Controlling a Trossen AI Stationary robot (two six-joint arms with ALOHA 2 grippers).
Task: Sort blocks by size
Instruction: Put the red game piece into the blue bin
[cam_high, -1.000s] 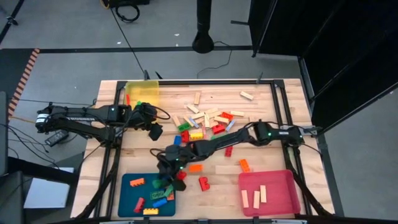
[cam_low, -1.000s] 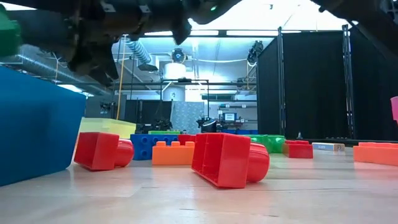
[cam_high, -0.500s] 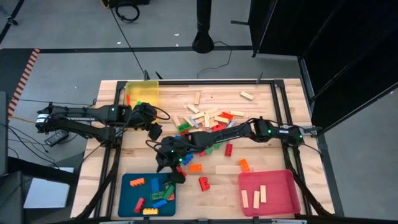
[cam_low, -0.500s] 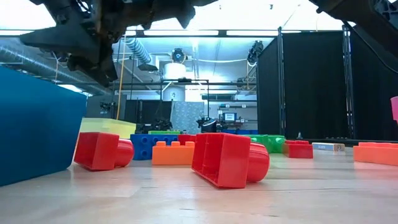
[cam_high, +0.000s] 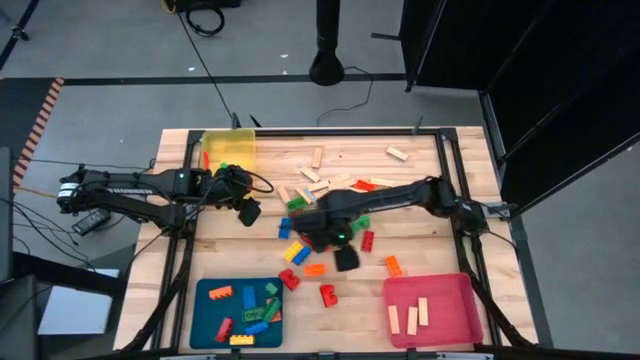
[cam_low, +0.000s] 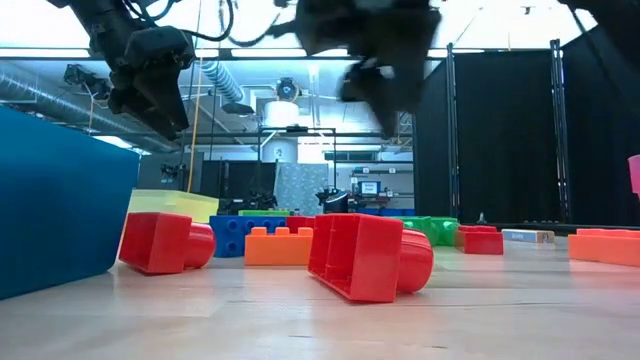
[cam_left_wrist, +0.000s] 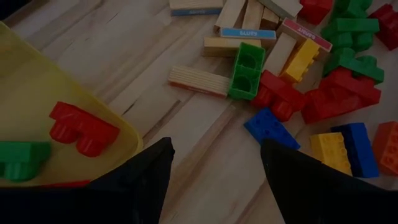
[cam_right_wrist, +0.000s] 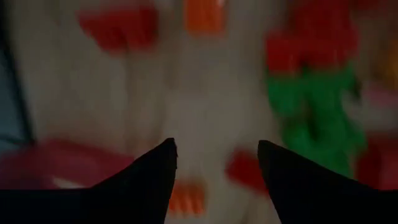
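While the left gripper (cam_left_wrist: 214, 180) waited by the yellow tray (cam_high: 240, 148), fingers spread and empty, the right gripper (cam_high: 345, 258) hung fingers parted, holding nothing, mid-worktop (cam_high: 430, 180), nearer arm to the loose blocks (cam_high: 335, 195), which lay just beyond it toward the far edge.

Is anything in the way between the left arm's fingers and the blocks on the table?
Nothing visible is. The left gripper is open and empty beside the yellow tray, and only bare table lies between it and the nearest blue block.
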